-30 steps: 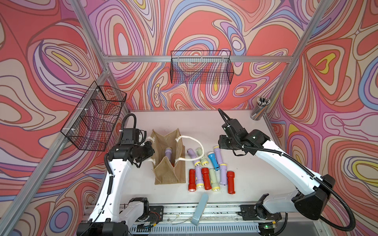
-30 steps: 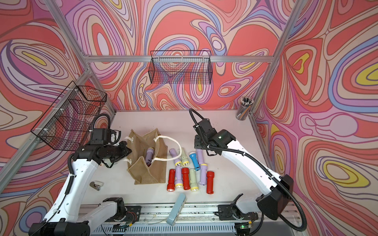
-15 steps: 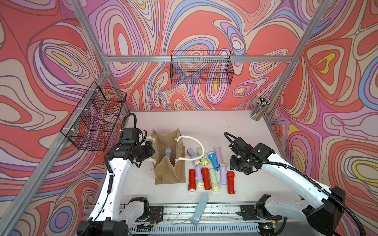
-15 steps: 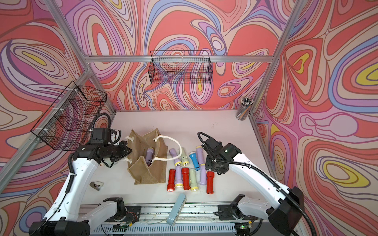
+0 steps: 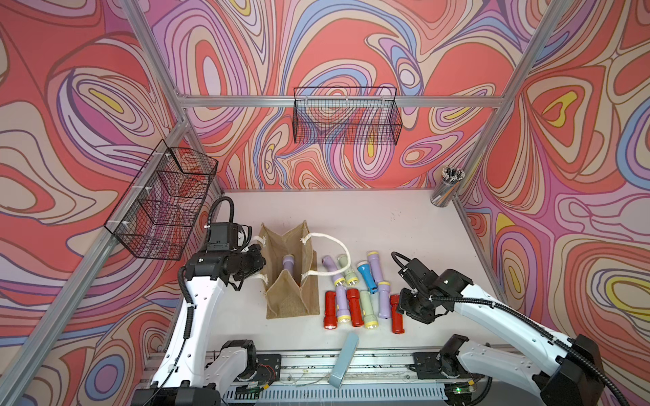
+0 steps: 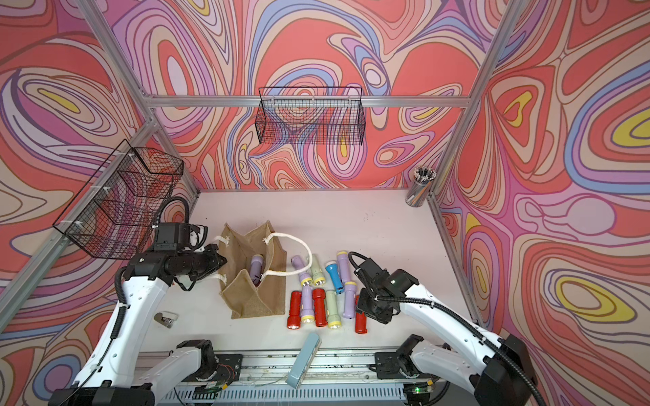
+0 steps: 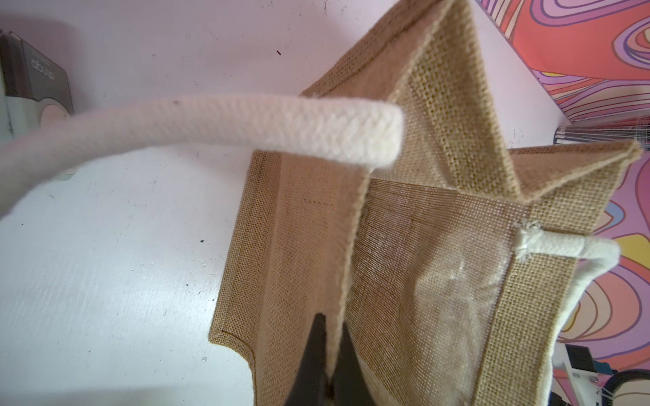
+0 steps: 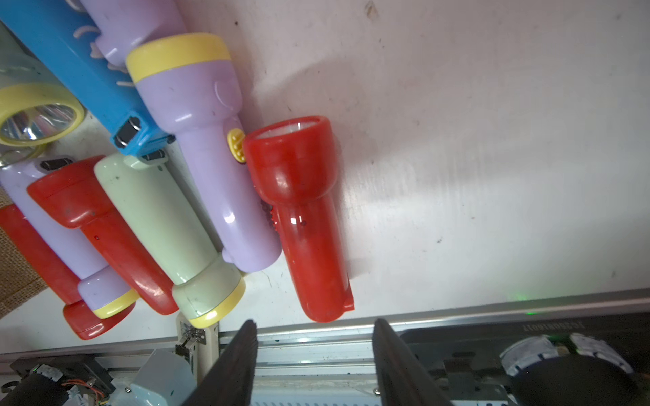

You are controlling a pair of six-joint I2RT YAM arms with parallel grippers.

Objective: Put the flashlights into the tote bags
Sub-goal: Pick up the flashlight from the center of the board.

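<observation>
Flashlights lie in a loose two-row cluster on the white table, just beside the tote bag, in both top views. They are short plastic cylinders with flared heads, in red, lilac, pale green and one blue, several with pale yellow rims. One more lilac flashlight stands inside the open tan bag, leaning against a wall. The left gripper meets the bag's rim on the side away from the cluster. The right gripper hangs low over the red flashlight at the cluster's outer edge. A white rope handle loops over the nearest lilac and green ones.

In the left wrist view, the left gripper is pinched closed on the bag's coarse burlap rim, with a black finger on either side of the wall.

In the right wrist view, the right gripper has its jaws apart with nothing between them. The glossy red flashlight lies flat with its tail end just ahead of the gap. Its head touches a yellow-rimmed lilac neighbour.
</observation>
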